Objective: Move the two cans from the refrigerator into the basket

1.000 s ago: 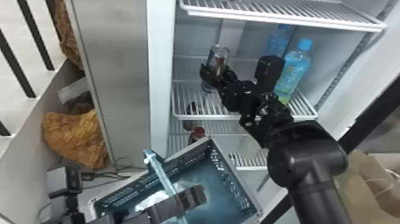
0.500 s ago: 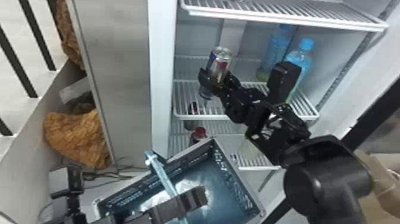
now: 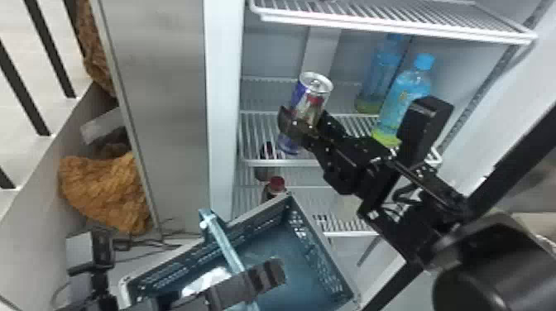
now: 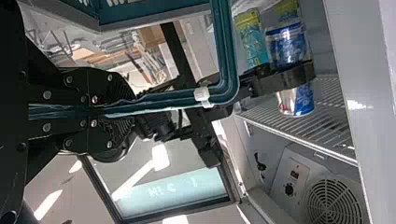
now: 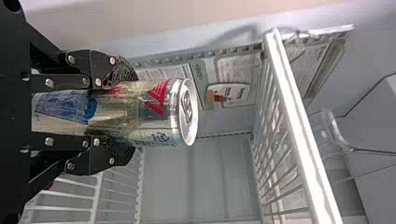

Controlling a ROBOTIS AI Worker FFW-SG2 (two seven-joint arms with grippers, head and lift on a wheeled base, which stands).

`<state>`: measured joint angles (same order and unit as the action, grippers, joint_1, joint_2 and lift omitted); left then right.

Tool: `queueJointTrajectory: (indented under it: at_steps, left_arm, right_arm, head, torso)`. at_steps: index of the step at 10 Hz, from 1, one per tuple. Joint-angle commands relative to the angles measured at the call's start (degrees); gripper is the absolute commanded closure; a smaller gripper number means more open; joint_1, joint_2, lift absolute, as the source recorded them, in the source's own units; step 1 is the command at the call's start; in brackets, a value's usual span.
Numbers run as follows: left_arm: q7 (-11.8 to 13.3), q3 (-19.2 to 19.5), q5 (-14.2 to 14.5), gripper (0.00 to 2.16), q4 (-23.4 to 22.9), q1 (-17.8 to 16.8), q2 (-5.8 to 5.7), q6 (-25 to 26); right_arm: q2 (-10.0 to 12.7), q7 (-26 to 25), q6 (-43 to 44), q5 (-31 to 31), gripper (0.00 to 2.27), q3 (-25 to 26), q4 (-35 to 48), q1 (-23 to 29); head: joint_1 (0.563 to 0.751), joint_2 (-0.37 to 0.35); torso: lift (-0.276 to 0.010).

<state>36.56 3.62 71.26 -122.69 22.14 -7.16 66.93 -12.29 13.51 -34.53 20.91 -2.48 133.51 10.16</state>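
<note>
**Can (image 3: 312, 101) in my right gripper (image 5: 125, 114), basket (image 3: 318, 252) held on the left**

Grip, right: my fingers (image 5: 100, 70) bear on opposite sides of the can, set as narrow as its body allows. In the head view the hold is around mid-body, lid up, the can leaning somewhat. It is at the middle shelf (image 3: 285, 162) of the refrigerator (image 3: 223, 103), near the front edge; base contact with the wires, cannot tell.

Grip, left: my left gripper (image 4: 130, 111) is closed on the basket's handle (image 4: 226, 56). The basket is below and in front of the shelves, open side up. A pale patch (image 3: 209, 279) lies inside; cannot identify it.

Handling, estimated: the lid looks sealed, so I assume a full can, fairly heavy for its size. Liquid should keep the thin wall stiff, though too hard a squeeze could dent it. The metal is smooth and, if cold, perhaps damp, so sliding or swivelling is the main risk. Best hold: straight wall at mid-body, off the tapered ends.

Next, proposed: bring the can out past the shelf edge, lower it into the basket beside the handle, and release near the bottom. Keep the handle steady.
</note>
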Motion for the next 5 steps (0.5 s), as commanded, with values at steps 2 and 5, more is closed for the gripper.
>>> queueJointTrajectory:
  at_steps: [2, 5]
  left_arm:
    - [0.0, 0.15, 0.04, 1.2, 0.0, -0.07, 0.12, 0.0]
    - [0.0, 0.38, 0.15, 1.2, 0.0, 0.21, 0.21, -0.14]
  right_arm:
    - [-0.71, 1.08, -3.86, 1.82, 1.27, 1.23, 6.63, 4.46]
    - [-1.07, 3.11, -9.06, 3.54, 1.27, 2.48, 13.66, 9.95]
  head:
    - [0.695, -0.181]
    - [0.695, -0.172]
  torso:
    - [-0.035]
    - [-0.035]
